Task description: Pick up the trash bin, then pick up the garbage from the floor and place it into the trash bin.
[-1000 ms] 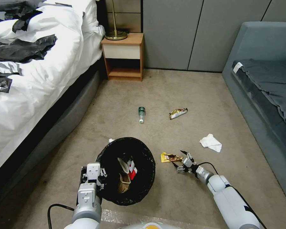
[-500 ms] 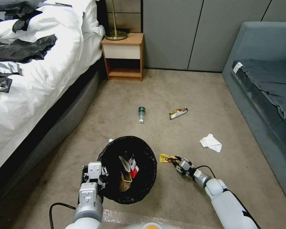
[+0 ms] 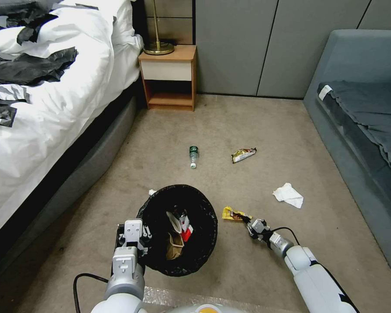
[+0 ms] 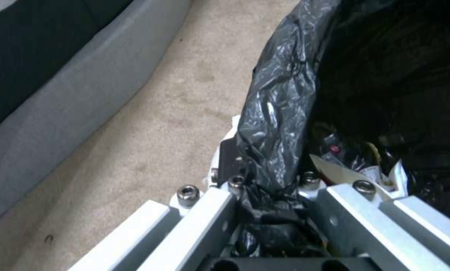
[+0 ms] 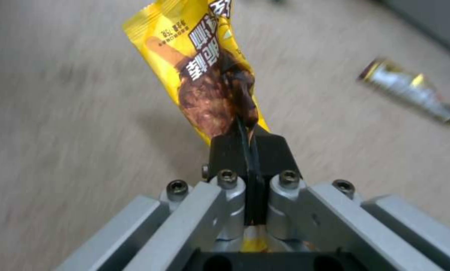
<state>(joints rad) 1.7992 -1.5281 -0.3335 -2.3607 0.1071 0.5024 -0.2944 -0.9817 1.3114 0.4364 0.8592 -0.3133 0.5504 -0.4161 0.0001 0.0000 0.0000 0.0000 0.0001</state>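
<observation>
A: Right gripper (image 5: 248, 150)?
B: Clamped on yellow snack wrapper (image 5: 205, 67), just right of the trash bin (image 3: 178, 230).
A: Left gripper (image 4: 265, 180)?
B: Pinching the bin's left rim, near the bed (image 3: 52, 130).

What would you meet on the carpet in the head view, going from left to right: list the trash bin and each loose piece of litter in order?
trash bin → small bottle → yellow wrapper, pinched in the right gripper → foil wrapper → white tissue.
</observation>
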